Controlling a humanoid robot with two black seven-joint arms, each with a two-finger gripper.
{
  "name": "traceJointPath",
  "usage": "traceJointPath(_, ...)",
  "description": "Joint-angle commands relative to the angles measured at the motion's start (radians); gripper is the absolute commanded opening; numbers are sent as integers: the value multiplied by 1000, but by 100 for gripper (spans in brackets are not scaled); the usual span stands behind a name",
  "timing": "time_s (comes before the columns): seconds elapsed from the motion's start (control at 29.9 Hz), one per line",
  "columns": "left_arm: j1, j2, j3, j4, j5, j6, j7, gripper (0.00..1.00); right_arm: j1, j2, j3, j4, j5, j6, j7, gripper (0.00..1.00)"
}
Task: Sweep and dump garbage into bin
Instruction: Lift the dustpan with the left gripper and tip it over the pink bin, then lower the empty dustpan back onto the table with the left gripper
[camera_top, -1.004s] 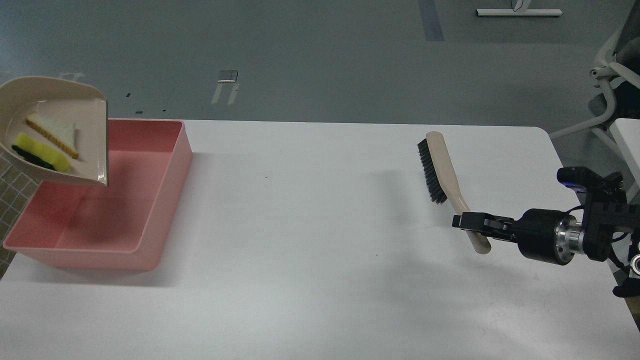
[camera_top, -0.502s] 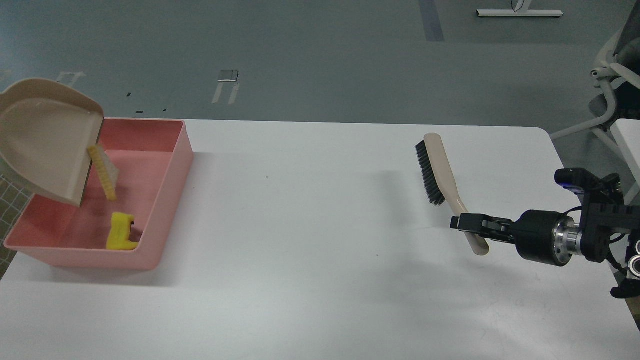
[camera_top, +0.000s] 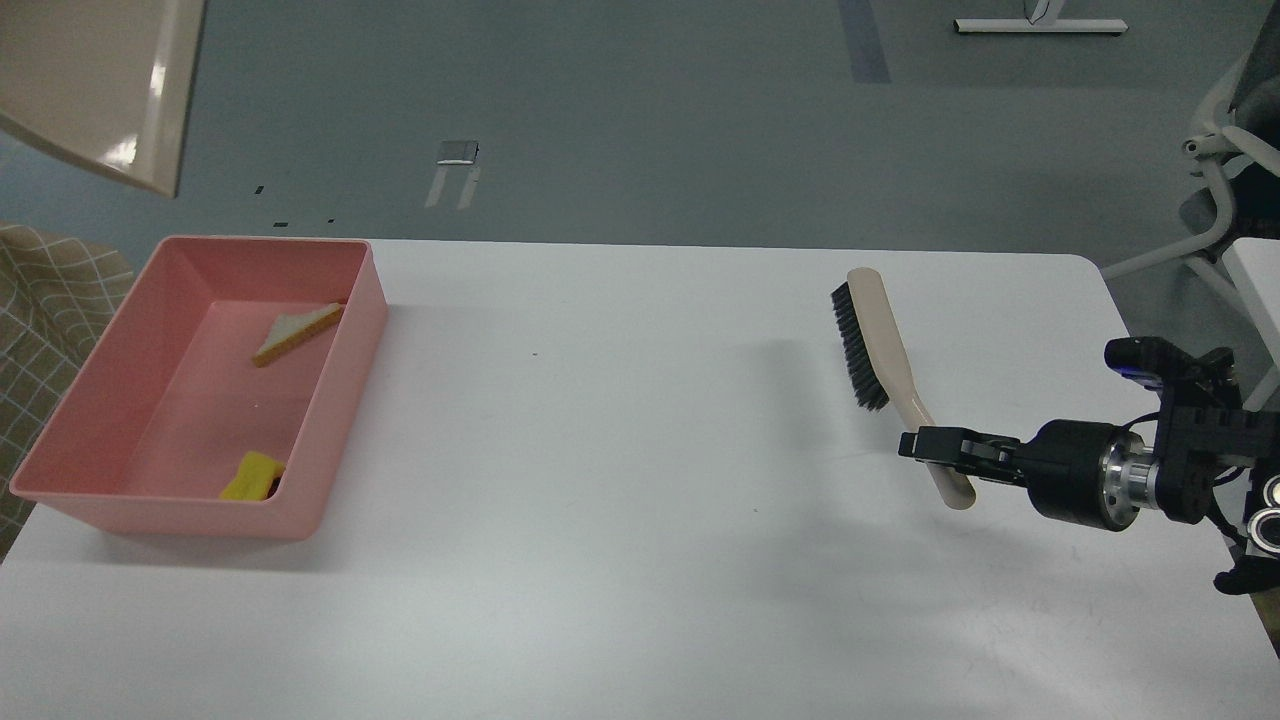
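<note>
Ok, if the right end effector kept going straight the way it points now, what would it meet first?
The right end effector points left across the table, shut on the brush handle. Its height and any slant of that line are unclear, so whether it would meet the white tabletop or the pink bin first can't be told.

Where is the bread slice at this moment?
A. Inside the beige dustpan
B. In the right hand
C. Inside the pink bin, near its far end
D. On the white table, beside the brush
C: the bread slice lies on the floor of the pink bin, toward the far wall, apart from the yellow sponge in the near corner.
</note>
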Motion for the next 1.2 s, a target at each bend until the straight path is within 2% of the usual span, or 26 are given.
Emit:
traceJointPath(0.0,-7,-152,0,-122,-1,-35,69,0,-1,16,0,-20,-3,0,1,0)
traceJointPath(0.03,-2,-218,0,-154,-2,-33,112,0,0,20,0,-30,-3,0,3,0)
traceJointPath(0.1,-1,-290,1,-172,-1,-30,156,0,-1,25,0,-39,-3,0,3,0)
traceJointPath(0.17,1,-443,1,-178,-2,-29,228,0,-1,25,2,-50,-3,0,3,0)
traceJointPath(0.23,4,-548,8,-175,-4,-19,262,0,-1,25,2,-51,-3,0,3,0)
traceJointPath(0.3,10,-605,20,-167,-4,-1,275,0,-1,25,2,-51,-3,0,3,0)
traceJointPath(0.37,36,-694,66,-144,-8,45,278,0,-9,25,2,-51,-5,0,3,0)
traceJointPath(0.5,93,-771,135,-101,-9,118,264,0,-14,25,2,-53,-6,0,3,0)
traceJointPath(0.64,131,-853,198,-6,-7,212,253,0,-21,25,2,-53,-6,0,3,0)
traceJointPath(0.84,137,-889,253,89,-7,324,238,0,-23,25,2,-53,-6,0,3,0)
traceJointPath(1.17,174,-889,362,109,-7,468,186,0,-32,25,2,-51,-5,0,3,0)
